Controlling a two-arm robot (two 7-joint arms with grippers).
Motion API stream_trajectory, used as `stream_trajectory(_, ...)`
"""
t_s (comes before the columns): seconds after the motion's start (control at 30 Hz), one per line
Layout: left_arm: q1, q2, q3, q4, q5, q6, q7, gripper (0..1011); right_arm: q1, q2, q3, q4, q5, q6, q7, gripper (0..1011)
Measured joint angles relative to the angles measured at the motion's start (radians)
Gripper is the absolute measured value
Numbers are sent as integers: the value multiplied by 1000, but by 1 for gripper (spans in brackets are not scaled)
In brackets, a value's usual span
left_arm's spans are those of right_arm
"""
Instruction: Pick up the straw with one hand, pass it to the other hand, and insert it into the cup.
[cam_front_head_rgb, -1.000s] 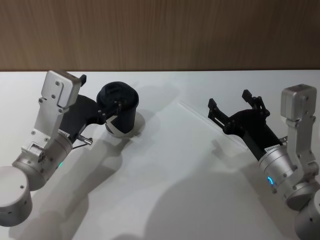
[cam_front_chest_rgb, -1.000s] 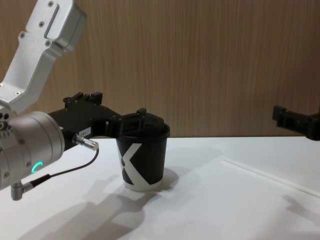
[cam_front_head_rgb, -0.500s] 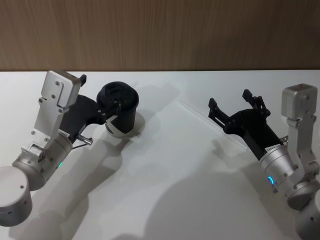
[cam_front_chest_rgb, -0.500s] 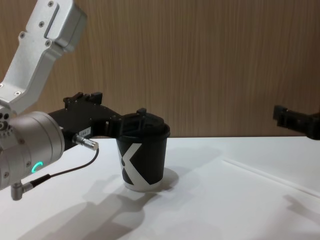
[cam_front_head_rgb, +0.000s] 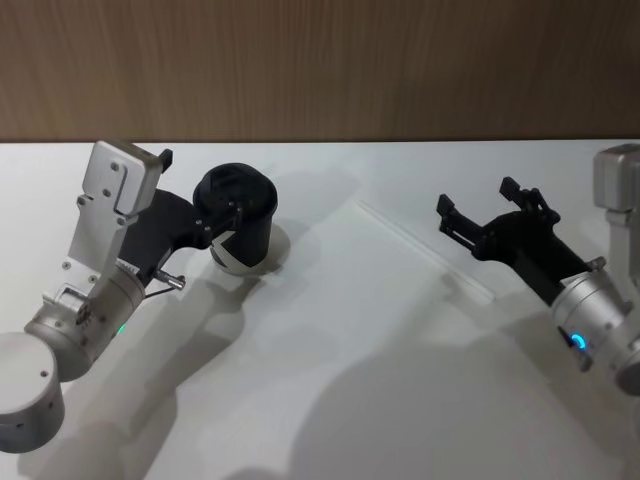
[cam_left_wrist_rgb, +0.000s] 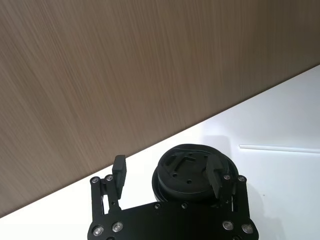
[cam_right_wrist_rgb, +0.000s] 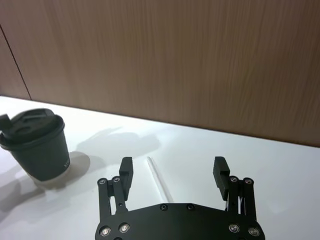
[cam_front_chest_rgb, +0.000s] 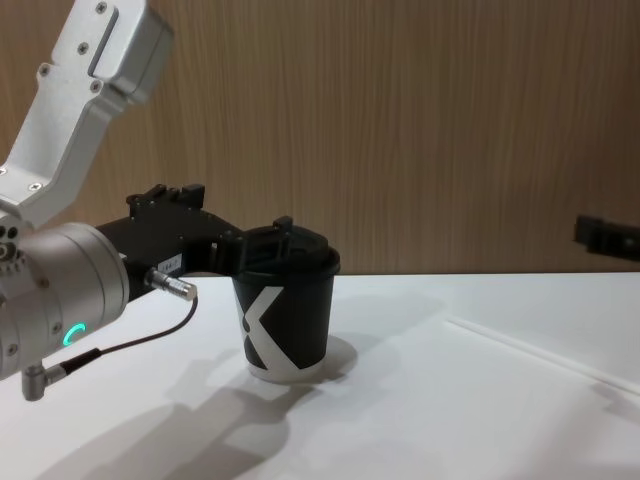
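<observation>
The black cup (cam_front_head_rgb: 238, 232) with a domed lid stands on the white table at the left; its white K-like mark shows in the chest view (cam_front_chest_rgb: 285, 310). My left gripper (cam_front_head_rgb: 201, 183) is open at lid height, with the lid (cam_left_wrist_rgb: 187, 172) against its inner finger. The thin white straw (cam_front_head_rgb: 420, 248) lies flat on the table right of centre, running diagonally. My right gripper (cam_front_head_rgb: 478, 196) hovers open just right of the straw's middle with nothing between its fingers. The right wrist view looks down on the straw (cam_right_wrist_rgb: 157, 179) between the open fingers, with the cup (cam_right_wrist_rgb: 37, 145) far off.
A wood-panelled wall (cam_front_head_rgb: 320, 70) runs along the table's far edge. A thin dark cable with a metal plug (cam_front_chest_rgb: 170, 285) hangs from my left wrist beside the cup. The white table (cam_front_head_rgb: 330, 380) stretches bare in front.
My right gripper has drawn back to the right, away from the cup, and stays open. The left gripper, the cup and the straw have not moved.
</observation>
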Motion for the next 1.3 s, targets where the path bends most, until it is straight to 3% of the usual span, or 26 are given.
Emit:
stream_trajectory(0.13,0,0,0,0,0,0,0,1003,22,33,16,26,35,43,49,1001)
stream_trajectory(0.4,0,0,0,0,0,0,0,1003,57,94,22,82,65,76,136,1001)
stream_trajectory(0.77,0,0,0,0,0,0,0,1003,98,164,1,168,77,59,254,1001)
stream_trajectory(1.3,0,0,0,0,0,0,0,1003,140,206,-40,248,87,33,348,1001)
